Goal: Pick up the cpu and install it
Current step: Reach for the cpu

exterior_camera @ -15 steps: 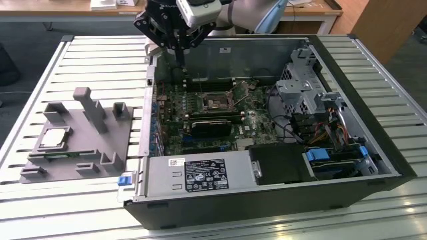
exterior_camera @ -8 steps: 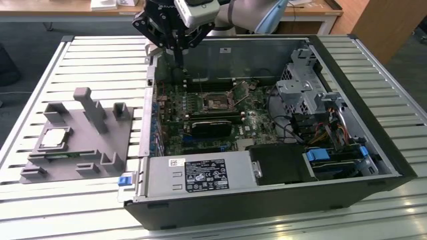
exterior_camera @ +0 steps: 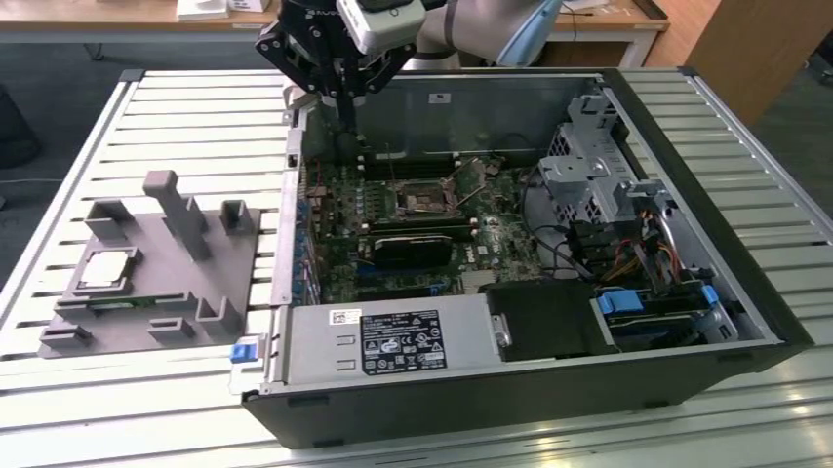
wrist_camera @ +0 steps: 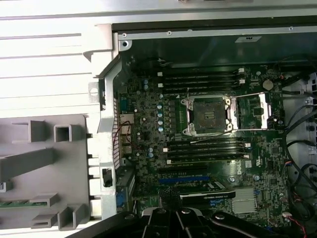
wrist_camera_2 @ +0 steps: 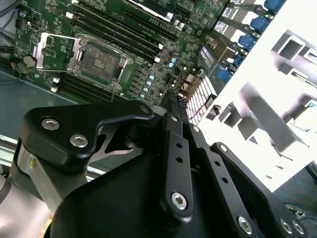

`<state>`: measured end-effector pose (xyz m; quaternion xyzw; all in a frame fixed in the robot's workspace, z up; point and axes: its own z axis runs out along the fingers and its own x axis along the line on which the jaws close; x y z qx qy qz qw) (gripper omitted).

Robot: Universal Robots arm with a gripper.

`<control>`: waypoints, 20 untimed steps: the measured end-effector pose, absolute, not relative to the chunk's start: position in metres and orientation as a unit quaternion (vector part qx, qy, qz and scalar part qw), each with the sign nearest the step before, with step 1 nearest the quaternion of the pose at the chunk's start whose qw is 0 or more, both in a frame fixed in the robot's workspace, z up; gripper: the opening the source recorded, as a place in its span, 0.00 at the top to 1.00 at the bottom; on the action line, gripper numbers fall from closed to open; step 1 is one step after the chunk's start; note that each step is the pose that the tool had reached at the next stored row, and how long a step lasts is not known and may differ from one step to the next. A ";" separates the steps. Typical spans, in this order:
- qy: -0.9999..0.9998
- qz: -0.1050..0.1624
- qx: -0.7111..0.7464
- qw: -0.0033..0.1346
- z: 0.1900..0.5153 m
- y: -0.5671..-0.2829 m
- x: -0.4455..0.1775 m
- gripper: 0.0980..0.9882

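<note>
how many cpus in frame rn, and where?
1. The cpu lies flat on the grey tray, to the exterior view's left of the open computer case. The socket on the motherboard looks empty; none seems hidden.

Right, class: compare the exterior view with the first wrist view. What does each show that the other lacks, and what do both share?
Exterior view: the small silver square cpu lying on a tray, and the silver power supply box. First wrist view: a round silver coin cell by the lifted frame. Both: the dark square socket, empty, the grey plastic tray, and the arm's black gripper.
</note>
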<state>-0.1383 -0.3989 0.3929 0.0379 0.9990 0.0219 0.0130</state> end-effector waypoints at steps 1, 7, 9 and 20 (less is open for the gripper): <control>0.999 0.022 0.038 0.013 0.393 -0.399 -0.139 0.99; 0.999 0.022 0.038 0.013 0.393 -0.399 -0.140 0.99; 0.999 0.022 0.038 0.013 0.393 -0.399 -0.140 0.99; 0.999 0.022 0.038 0.013 0.393 -0.399 -0.157 0.99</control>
